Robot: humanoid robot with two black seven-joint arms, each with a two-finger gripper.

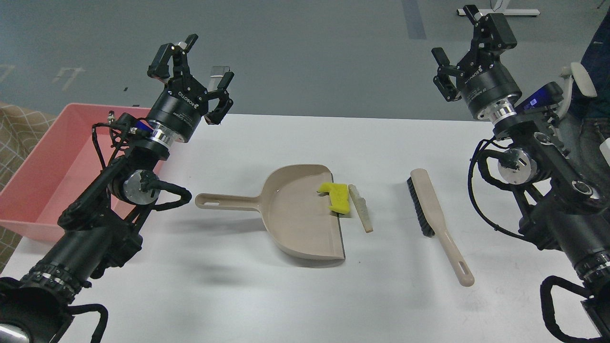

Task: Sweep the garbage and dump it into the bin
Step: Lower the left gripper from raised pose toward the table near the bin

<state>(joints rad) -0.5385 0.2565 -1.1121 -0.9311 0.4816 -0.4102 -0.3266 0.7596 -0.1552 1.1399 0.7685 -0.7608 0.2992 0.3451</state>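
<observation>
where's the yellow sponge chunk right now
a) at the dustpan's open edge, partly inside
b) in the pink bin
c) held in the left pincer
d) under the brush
a: the yellow chunk lies across the open lip of the beige dustpan, with the pale wedge just outside it on the table; both pincers hang open and empty above.

The left arm (95, 214) hid the near right wall of the pink bin (52, 166), and the bin's left end ran off the picture's edge. The table (286, 295) was cut off along the bottom and at both lower corners. A dark-clothed figure (593, 71) at the far right was cropped by the edge. The right arm (562, 209) left the picture at its lower right.
</observation>
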